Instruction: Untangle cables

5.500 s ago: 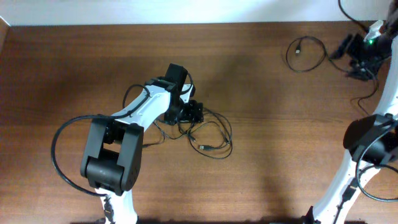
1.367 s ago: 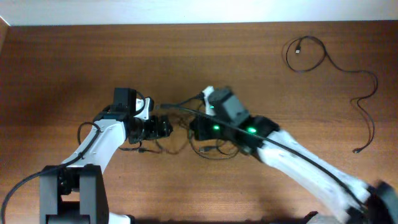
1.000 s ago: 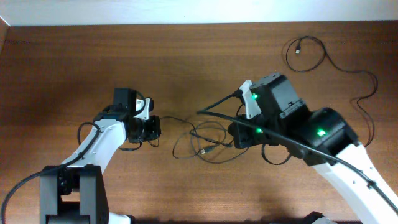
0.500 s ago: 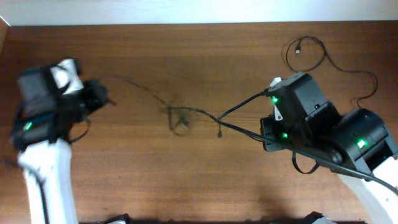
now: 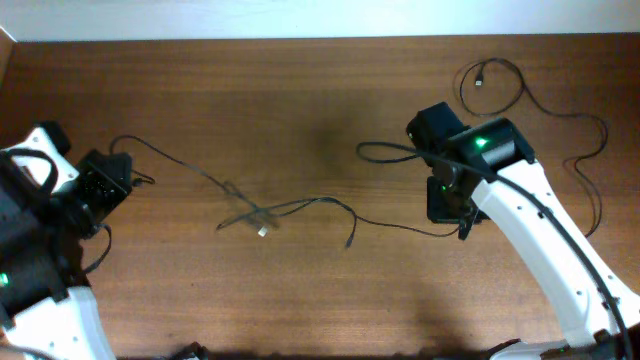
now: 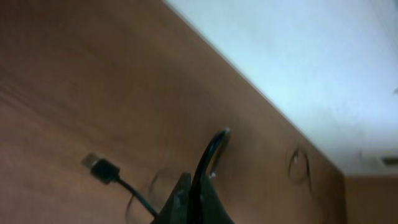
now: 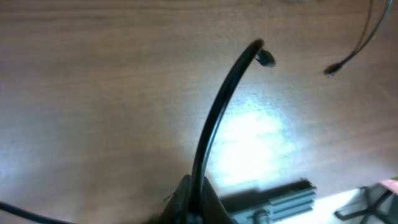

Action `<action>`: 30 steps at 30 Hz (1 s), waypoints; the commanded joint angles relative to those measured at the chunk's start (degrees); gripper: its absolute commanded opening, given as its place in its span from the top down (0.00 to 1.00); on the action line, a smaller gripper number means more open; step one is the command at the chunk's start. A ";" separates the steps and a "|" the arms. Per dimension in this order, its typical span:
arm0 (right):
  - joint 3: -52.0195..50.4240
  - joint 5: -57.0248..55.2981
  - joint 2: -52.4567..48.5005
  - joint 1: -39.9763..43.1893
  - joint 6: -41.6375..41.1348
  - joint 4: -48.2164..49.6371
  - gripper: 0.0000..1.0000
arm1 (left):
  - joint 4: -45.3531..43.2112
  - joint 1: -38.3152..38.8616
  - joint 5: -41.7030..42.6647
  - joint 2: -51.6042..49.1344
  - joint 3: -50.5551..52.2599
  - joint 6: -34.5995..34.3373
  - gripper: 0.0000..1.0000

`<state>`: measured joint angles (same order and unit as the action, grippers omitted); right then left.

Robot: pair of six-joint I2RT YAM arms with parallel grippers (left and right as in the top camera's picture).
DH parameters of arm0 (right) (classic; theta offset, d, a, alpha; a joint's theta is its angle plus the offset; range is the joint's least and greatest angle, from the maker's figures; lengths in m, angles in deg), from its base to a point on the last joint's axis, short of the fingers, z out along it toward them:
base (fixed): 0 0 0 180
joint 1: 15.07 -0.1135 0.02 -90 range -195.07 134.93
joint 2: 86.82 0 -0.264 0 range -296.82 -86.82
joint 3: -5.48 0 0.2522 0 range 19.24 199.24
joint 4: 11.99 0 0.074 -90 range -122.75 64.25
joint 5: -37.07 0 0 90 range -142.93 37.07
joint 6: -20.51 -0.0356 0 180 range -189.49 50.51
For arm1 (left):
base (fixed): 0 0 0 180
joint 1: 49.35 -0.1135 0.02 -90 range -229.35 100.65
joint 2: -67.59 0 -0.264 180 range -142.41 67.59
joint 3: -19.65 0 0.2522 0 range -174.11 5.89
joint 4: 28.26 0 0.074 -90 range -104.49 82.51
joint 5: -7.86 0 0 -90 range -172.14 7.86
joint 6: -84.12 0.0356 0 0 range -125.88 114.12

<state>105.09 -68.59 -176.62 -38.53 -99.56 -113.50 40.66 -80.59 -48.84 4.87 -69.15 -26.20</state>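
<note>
Two thin black cables [image 5: 300, 205] lie stretched across the middle of the table, still crossing at a small knot [image 5: 255, 213] beside a silvery plug [image 5: 262, 232]. My left gripper [image 5: 128, 178] is at the far left, shut on one strand [image 6: 210, 152] that arches up from its jaws [image 6: 196, 190]. A black USB plug [image 6: 99, 167] lies just beside it. My right gripper [image 5: 458, 226] is at centre right, shut on the other strand [image 7: 224, 106], which curves up from its fingers [image 7: 194, 186]. A third cable [image 5: 492, 85] lies apart at the back right.
The third cable trails down the right edge [image 5: 598, 170], and its plug end [image 7: 333, 68] shows in the right wrist view. The right arm's thick black loop [image 5: 385, 152] juts out to the left of its wrist. The white wall runs along the table's far edge [image 5: 300, 37].
The grippers have drawn apart, and the bundle has been pulled out from a coil into long strands. The left arm has swung up to the far left, and the strands now lie slacker.
</note>
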 commanded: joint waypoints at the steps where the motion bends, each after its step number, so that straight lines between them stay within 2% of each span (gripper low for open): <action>1: -4.66 -0.61 -0.66 3.63 -0.85 3.43 0.96 | 5.18 1.62 3.56 -9.35 -0.33 9.51 1.00; 5: -9.79 7.63 -0.68 5.20 0.07 11.23 0.96 | 8.33 6.93 3.61 -23.21 -0.33 12.31 1.00; 9: -18.10 23.28 -0.68 5.09 4.85 25.11 0.96 | 5.92 15.87 2.97 -35.56 -0.33 14.29 1.00; 12: -22.67 26.53 -0.68 5.09 4.76 30.71 0.96 | 3.26 20.04 2.03 -40.94 -0.33 16.31 1.00; 14: -24.79 28.06 -0.70 5.03 4.76 33.33 0.95 | 1.01 22.08 -1.49 -44.06 -0.33 16.33 1.00; 16: -25.59 29.66 -0.70 4.79 4.76 35.10 0.85 | 0.17 22.53 -3.85 -45.09 -0.33 16.35 1.00; 17: -25.59 29.64 -0.70 4.52 4.76 35.39 0.75 | 0.15 22.51 -5.20 -45.24 -0.33 16.33 1.00; 18: -25.59 29.66 -0.70 3.93 4.74 36.04 0.58 | 0.17 22.51 -6.40 -45.27 -0.33 16.31 1.00; 19: -25.59 29.68 -0.70 3.41 4.74 36.63 0.37 | 0.26 22.51 -6.38 -45.27 -0.33 16.33 1.00; 20: -25.57 30.36 -0.70 2.40 4.74 37.48 0.27 | 0.46 22.51 -6.38 -45.27 -0.33 16.31 1.00; 23: -25.57 31.98 -0.70 -0.94 4.79 39.67 0.16 | 0.83 22.51 -6.38 -45.27 -0.33 16.31 1.00; 25: -25.57 32.41 -0.70 -4.20 4.76 41.42 0.03 | 0.87 22.51 -6.38 -45.27 -0.33 16.31 0.99; 30: -25.44 38.77 -0.68 -12.85 4.76 49.81 0.01 | 1.05 22.51 -6.36 -45.27 -0.33 16.31 0.97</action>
<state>79.69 -33.27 -177.65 -48.26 -94.95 -66.24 41.60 -58.19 -54.81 -39.80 -69.33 -11.01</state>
